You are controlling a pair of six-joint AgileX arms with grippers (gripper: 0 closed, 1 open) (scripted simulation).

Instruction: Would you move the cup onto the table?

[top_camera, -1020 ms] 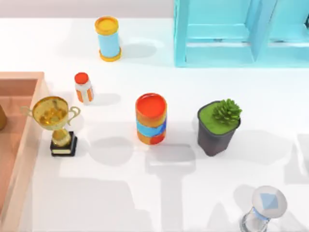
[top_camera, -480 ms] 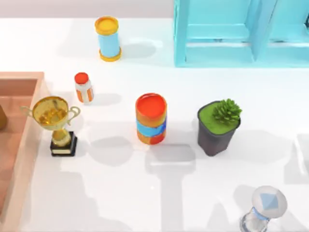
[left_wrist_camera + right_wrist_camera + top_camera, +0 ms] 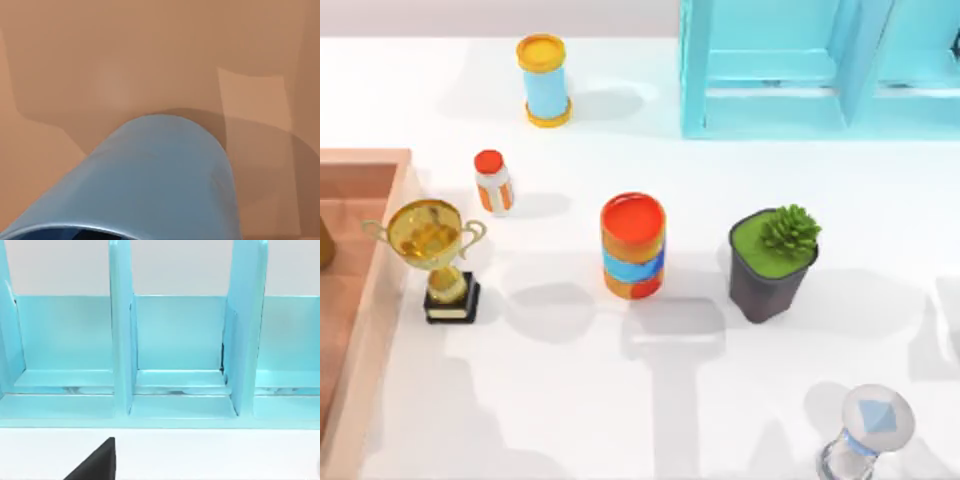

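Note:
The blue cup (image 3: 160,175) looms very close in the left wrist view, its rounded wall tilted over the brown floor of the wooden box (image 3: 150,50). Its dark mouth shows at the picture's edge. From above, the wooden box (image 3: 365,158) lies at the left edge of the white table (image 3: 570,400). The right wrist view faces the turquoise shelf (image 3: 175,340), and a black wedge (image 3: 97,462) that I cannot identify juts in at its edge.
On the table stand a gold trophy (image 3: 435,255), a small red-capped bottle (image 3: 492,180), a red-topped can (image 3: 633,245), a potted plant (image 3: 772,262), a light-blue cylinder (image 3: 544,80) and a glass hourglass (image 3: 865,432). The turquoise shelf (image 3: 820,70) fills the back right.
The shadows on the table's near left have shifted a little. No object on the table has moved.

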